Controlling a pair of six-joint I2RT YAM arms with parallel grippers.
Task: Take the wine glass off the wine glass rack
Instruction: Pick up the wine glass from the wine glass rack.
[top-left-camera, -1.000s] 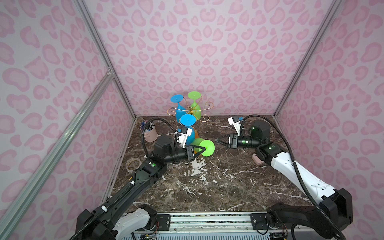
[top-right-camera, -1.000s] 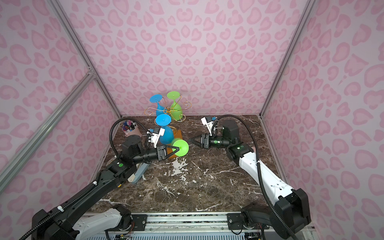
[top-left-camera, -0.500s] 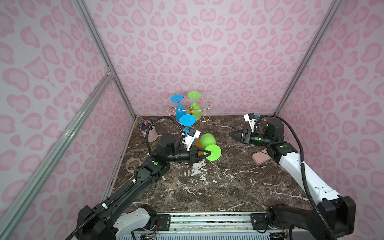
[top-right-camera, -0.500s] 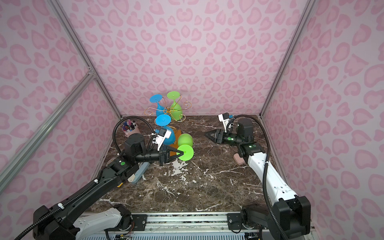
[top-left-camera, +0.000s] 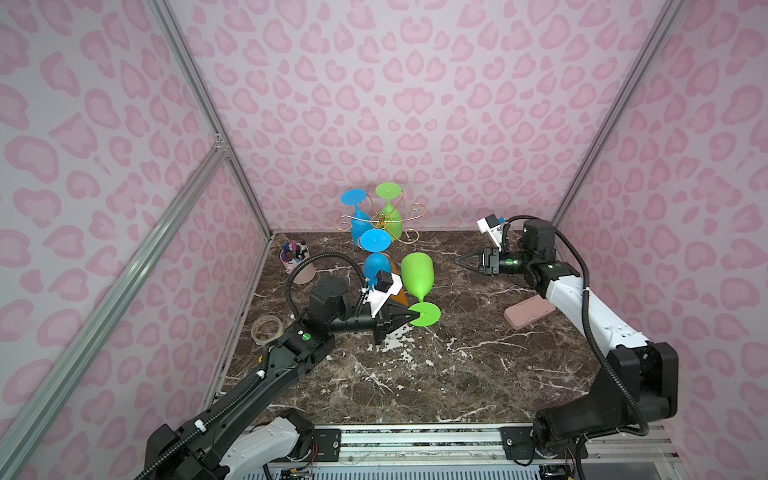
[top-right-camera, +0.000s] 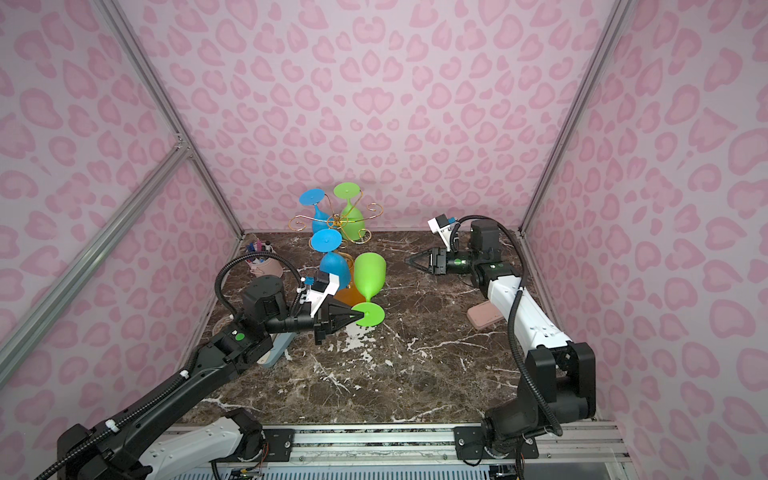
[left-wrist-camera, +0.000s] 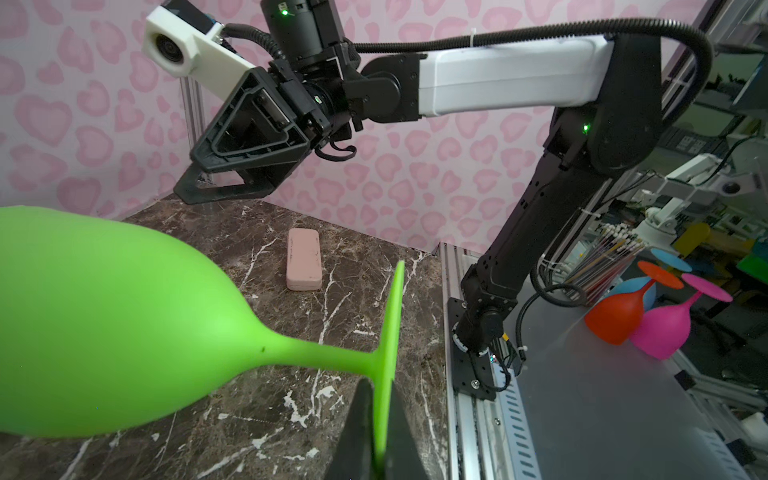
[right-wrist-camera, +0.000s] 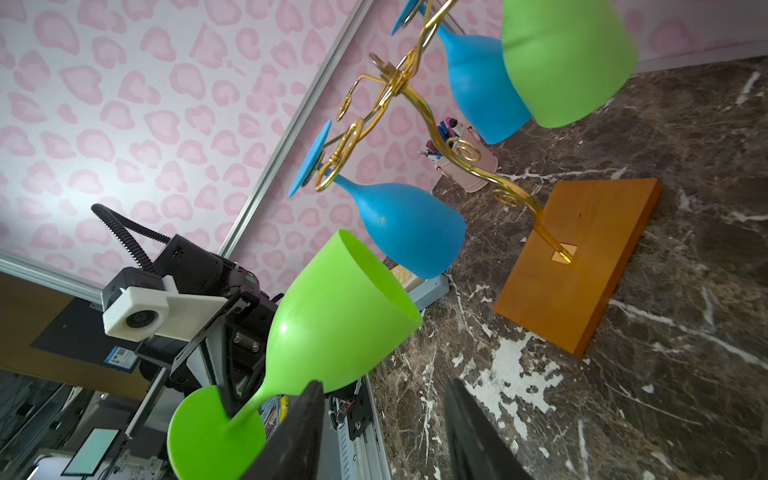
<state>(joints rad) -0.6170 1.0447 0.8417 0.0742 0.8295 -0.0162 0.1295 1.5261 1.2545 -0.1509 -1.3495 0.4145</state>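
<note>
- The left gripper (top-left-camera: 410, 317) is closed firmly on the round foot of the green wine glass (top-left-camera: 417, 274). In the left wrist view its two black fingers (left-wrist-camera: 358, 432) press the thin foot from both sides.
- The green wine glass is in the air, free of the wine glass rack (top-left-camera: 380, 219) and above the marble table (top-left-camera: 457, 374). It is tilted, with the foot toward the front and the open bowl toward the back wall.
- Its bowl is just beside a blue glass (top-left-camera: 376, 266) that hangs upside down on a near arm of the rack. I cannot tell whether the two touch.
- A second blue glass (top-left-camera: 359, 226) and a second green glass (top-left-camera: 390, 220) hang on the far arms.
- The orange wooden base (right-wrist-camera: 582, 257) of the rack lies flat on the table.
- The right gripper (top-left-camera: 459, 262) has its jaws apart, with nothing between them. It is well to the right of the held glass and points toward it.
- A pink case (top-left-camera: 528, 312) lies on the table near the right arm.
- A pen cup (top-left-camera: 296, 266) and a roll of tape (top-left-camera: 267, 328) are near the left wall.
</note>
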